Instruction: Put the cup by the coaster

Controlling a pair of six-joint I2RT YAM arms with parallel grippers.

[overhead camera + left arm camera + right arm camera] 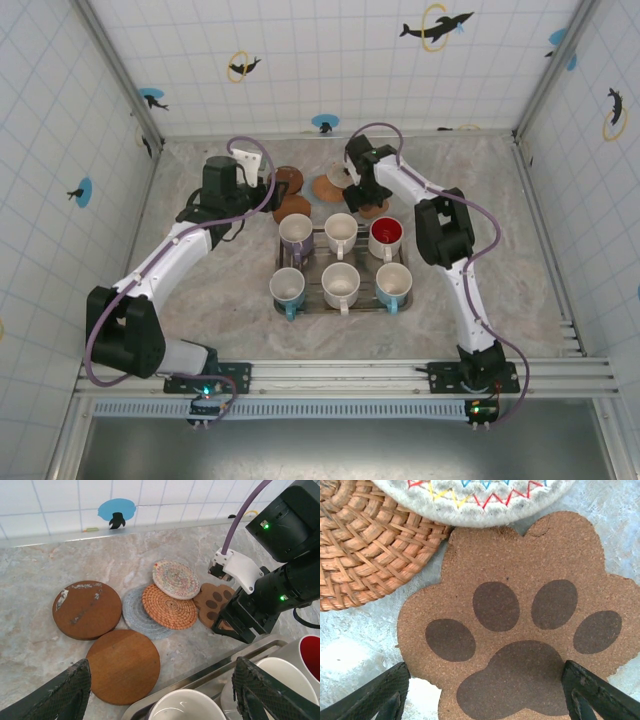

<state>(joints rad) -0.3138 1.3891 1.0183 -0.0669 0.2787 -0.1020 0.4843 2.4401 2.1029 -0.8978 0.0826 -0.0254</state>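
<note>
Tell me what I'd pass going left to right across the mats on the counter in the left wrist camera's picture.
Scratched dark brown coaster → blue-grey coaster → woven straw coaster → paw-shaped cork coaster.

From my right wrist, the paw-print cork coaster (515,630) runs off the bottom edge, and the woven rattan coaster (365,545) and stitched white coaster (470,495) are cropped at the top. From my left wrist, the blue-grey coaster (131,614) lies mostly under the rattan one. My right arm (280,580) covers part of the paw, and the white cup (182,707) is cut by the bottom edge.
</note>
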